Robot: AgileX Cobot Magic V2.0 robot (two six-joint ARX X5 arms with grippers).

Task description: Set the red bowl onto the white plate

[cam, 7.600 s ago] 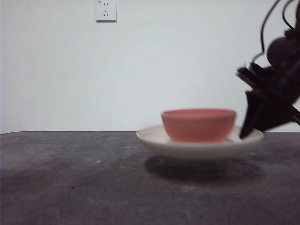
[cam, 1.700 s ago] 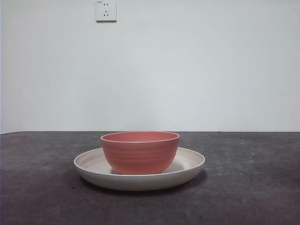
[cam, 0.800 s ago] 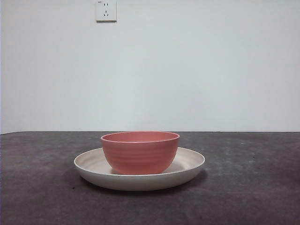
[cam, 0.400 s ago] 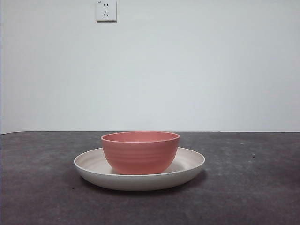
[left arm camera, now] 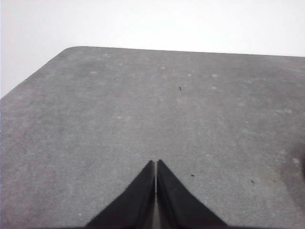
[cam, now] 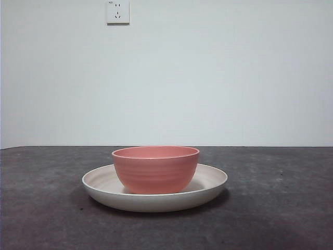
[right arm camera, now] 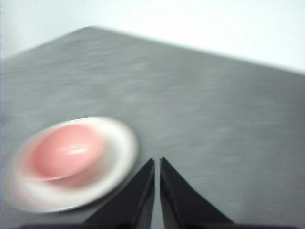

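Left gripper (left arm camera: pixel 156 164) pinched closed on nothing, above bare tabletop (left arm camera: pixel 143 109) near a rounded corner. Toward the tabletop's middle, red bowl (cam: pixel 155 169) seated upright inside white plate (cam: pixel 210 183), well in from every edge; placing step judged done. Right gripper (right arm camera: pixel 157 162) likewise closed and empty, beside the plate but apart from it, view blurred; next probably just parking both arms clear.
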